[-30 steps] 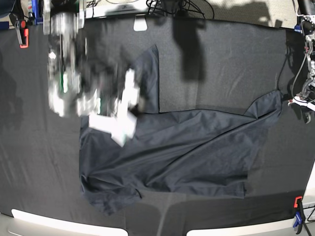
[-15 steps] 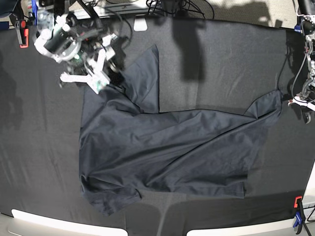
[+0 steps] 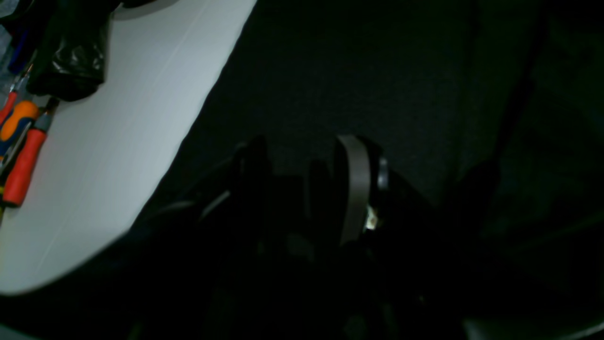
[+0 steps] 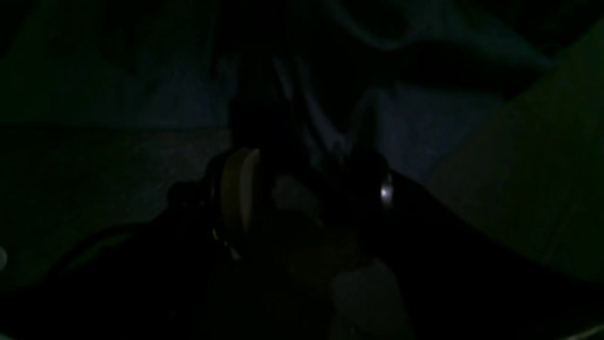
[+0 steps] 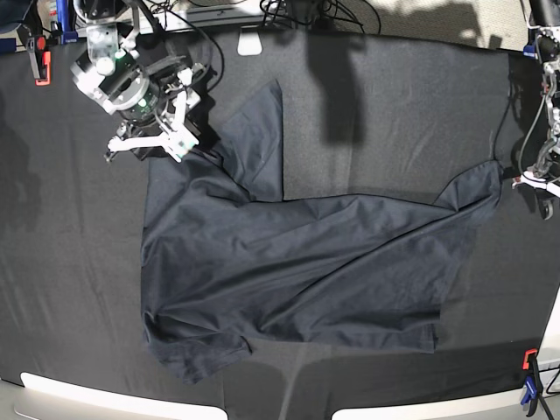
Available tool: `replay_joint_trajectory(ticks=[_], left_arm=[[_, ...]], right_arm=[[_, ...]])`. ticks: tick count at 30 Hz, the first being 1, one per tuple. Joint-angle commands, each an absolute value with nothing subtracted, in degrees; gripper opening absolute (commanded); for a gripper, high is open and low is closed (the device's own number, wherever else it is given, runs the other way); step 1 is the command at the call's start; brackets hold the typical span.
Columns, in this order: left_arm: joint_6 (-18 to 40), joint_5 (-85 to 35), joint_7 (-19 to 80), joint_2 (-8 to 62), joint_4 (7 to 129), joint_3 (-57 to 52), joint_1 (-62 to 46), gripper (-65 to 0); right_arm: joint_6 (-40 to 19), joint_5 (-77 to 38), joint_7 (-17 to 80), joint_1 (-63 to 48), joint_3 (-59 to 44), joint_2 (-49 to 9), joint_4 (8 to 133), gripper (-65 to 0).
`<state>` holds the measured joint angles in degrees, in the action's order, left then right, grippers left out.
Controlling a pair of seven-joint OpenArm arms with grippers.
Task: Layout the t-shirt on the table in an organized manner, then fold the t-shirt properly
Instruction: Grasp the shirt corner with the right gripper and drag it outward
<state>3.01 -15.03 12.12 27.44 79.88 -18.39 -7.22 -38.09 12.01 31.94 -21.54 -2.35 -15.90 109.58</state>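
Note:
The dark navy t-shirt (image 5: 297, 262) lies spread and creased across the middle of the table (image 5: 394, 105), with one pointed flap folded up at the far side and a sleeve tip reaching right. My right gripper (image 5: 153, 143) hovers at the shirt's far-left corner, its fingers apart. In the right wrist view the right gripper (image 4: 306, 160) stands open over dim navy cloth (image 4: 415, 127). My left gripper (image 5: 529, 182) sits at the right edge, just beyond the sleeve tip. In the left wrist view the left gripper (image 3: 302, 146) shows its fingers apart over black cloth.
Clamps stand at the far-left corner (image 5: 39, 61) and the near-right corner (image 5: 529, 381). Cables (image 5: 297, 13) run along the far edge. The left wrist view shows the pale table rim (image 3: 118, 141), red-handled tools (image 3: 21, 156) and a black bag (image 3: 71, 52).
My right arm swung from above the shirt's left shoulder area up to the far-left corner and settled there. The shirt and the left arm have not moved.

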Motion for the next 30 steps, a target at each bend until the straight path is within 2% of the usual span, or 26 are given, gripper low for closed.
replay_joint_trajectory(ticks=[1,7,9,12,14,18,20,22,30], left_arm=[[2.6,-15.1,10.7,28.6,81.0,-18.8,-6.5,-44.0],[2.6,-15.0,10.7,28.6,81.0,-18.8,-6.5,-44.0],[2.6,-15.1,10.7,28.6,81.0,-18.8,-6.5,-44.0],[2.6,-15.0,11.7,28.6,81.0,-18.8,-6.5,-44.0],[4.2,-15.0,13.8,28.6,81.0,-18.8,-6.5,-43.9],[20.3,-17.1,20.3,28.9,81.0,-18.8,-6.7,-43.9],[25.2,-20.9,24.1,28.9,81.0,-18.8,-6.7,-43.6],[25.8,-22.9,25.8,28.9,81.0,-18.8,-6.7,-41.3],[27.7,-26.6,33.0,28.9,81.0,-18.8,-6.7,-41.3]], right_arm=[[-37.7,12.1,31.0,-20.0,-2.6,-16.4,109.5,-36.6],[-39.3,11.8,31.0,-16.8,-2.5,-16.4,104.6,-38.2],[-39.7,11.4,31.8,-17.2,-2.5,-16.3,104.3,-45.7],[-38.6,11.0,36.9,-17.3,-2.5,-16.4,104.4,-65.0],[-36.4,9.2,38.9,-17.3,-2.7,-16.7,104.6,-65.0],[-36.2,6.4,38.4,-17.1,-2.7,-18.0,104.6,-65.0],[-36.2,6.4,37.9,-17.1,-2.7,-18.1,104.6,-65.0],[-36.2,6.4,37.5,-17.1,-2.7,-18.1,104.6,-65.0],[-36.2,6.4,36.0,-17.1,-2.7,-18.1,104.6,-65.0]])
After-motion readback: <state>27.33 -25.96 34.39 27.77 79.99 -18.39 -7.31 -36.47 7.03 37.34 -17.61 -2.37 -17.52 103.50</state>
